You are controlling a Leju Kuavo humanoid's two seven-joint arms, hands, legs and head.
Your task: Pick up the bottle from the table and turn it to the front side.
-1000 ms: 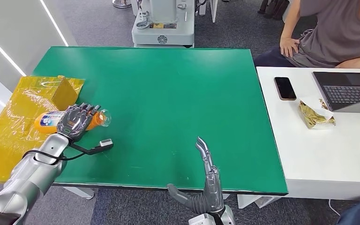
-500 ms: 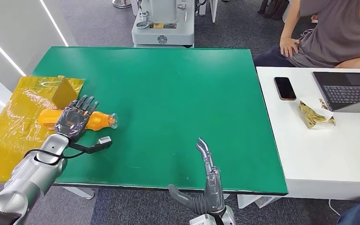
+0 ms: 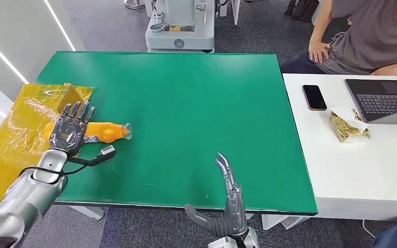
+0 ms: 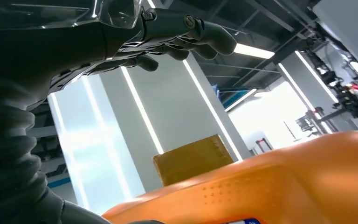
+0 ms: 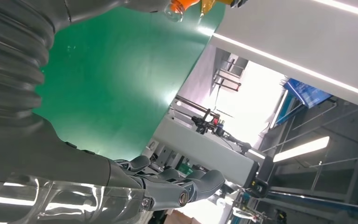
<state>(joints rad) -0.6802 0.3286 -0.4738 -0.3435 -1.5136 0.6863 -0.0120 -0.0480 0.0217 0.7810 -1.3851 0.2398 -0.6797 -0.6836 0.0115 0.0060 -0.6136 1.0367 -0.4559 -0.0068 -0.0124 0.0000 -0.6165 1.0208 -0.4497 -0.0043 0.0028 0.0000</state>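
Left robot hand (image 3: 68,132) hovers with its fingers spread and apart, holding nothing, over the base end of the orange bottle (image 3: 102,130). That bottle lies on its side on the green worktop (image 3: 196,113), its clear cap end pointing away from the left robot hand toward the worktop's middle; its base end reaches the yellow plastic sheet (image 3: 15,139) beneath the hand. From the left wrist, the bottle's orange body (image 4: 279,186) sits just under the palm. Right robot hand (image 3: 226,206) stands well apart at the near edge, fingers extended, gripping nothing
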